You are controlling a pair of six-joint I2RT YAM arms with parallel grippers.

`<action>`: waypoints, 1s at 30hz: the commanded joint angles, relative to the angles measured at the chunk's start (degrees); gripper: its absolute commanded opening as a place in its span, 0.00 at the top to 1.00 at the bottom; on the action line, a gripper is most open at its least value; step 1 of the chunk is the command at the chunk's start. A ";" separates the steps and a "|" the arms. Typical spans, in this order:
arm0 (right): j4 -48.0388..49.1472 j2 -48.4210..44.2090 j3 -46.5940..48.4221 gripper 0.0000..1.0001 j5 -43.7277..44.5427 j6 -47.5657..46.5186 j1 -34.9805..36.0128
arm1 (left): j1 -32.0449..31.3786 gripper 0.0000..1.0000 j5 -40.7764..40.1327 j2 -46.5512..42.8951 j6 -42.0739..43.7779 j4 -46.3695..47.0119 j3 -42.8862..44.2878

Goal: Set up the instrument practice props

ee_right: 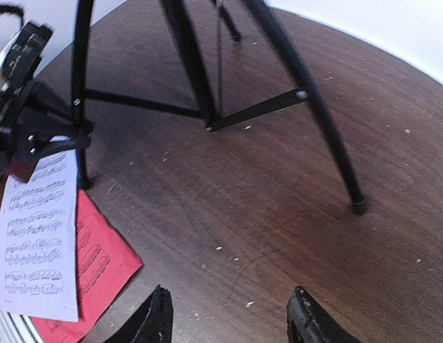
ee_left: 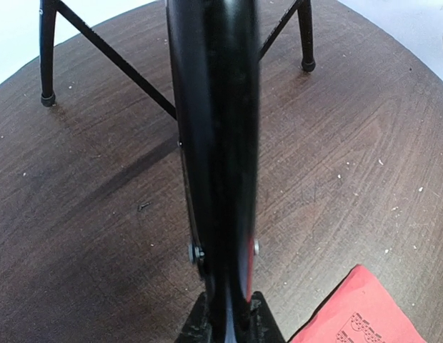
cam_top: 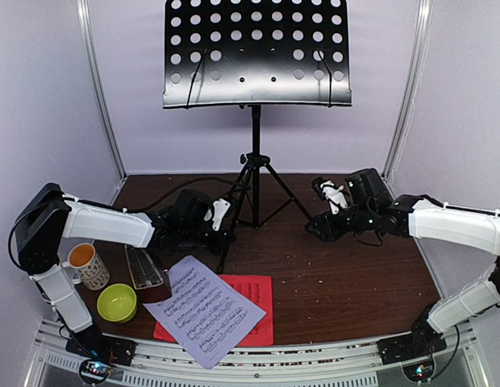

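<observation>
The black music stand [cam_top: 255, 137] stands at the back middle, its perforated desk [cam_top: 256, 52] up high. My left gripper [cam_top: 225, 228] is shut on the stand's near-left tripod leg [ee_left: 218, 143], which fills the gap between its fingers [ee_left: 261, 321] in the left wrist view. The white music sheet [cam_top: 206, 310] lies partly on the red music sheet [cam_top: 256, 306] at the front edge. The metronome [cam_top: 143, 266] lies flat, with its clear cover up, left of the sheets. My right gripper [cam_top: 318, 227] is open and empty, low over bare table beside the right leg [ee_right: 314, 107].
A patterned mug [cam_top: 89, 264] with an orange inside and a lime-green bowl [cam_top: 117, 302] sit at the front left. My left arm's black cable loops above the brown table [cam_top: 355, 282]. White walls enclose the sides and back.
</observation>
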 commanded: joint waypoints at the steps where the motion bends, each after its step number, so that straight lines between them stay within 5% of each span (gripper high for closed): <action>1: 0.31 0.77 -2.81 0.48 -8.46 7.78 4.08 | 0.17 0.90 2.07 -0.48 3.39 -3.83 -0.21; 4: 3.28 2.15 -6.01 0.48 -12.67 14.55 6.49 | 0.22 0.68 1.70 -1.98 3.10 -3.19 -1.16; 8: 9.10 3.55 -10.04 0.49 -15.98 23.30 9.17 | 0.22 0.55 0.56 -5.57 3.02 -1.82 -3.48; 30: 35.09 25.97 -9.51 0.52 -17.04 50.53 16.43 | 0.07 0.50 -2.88 -10.58 4.11 -1.89 -5.68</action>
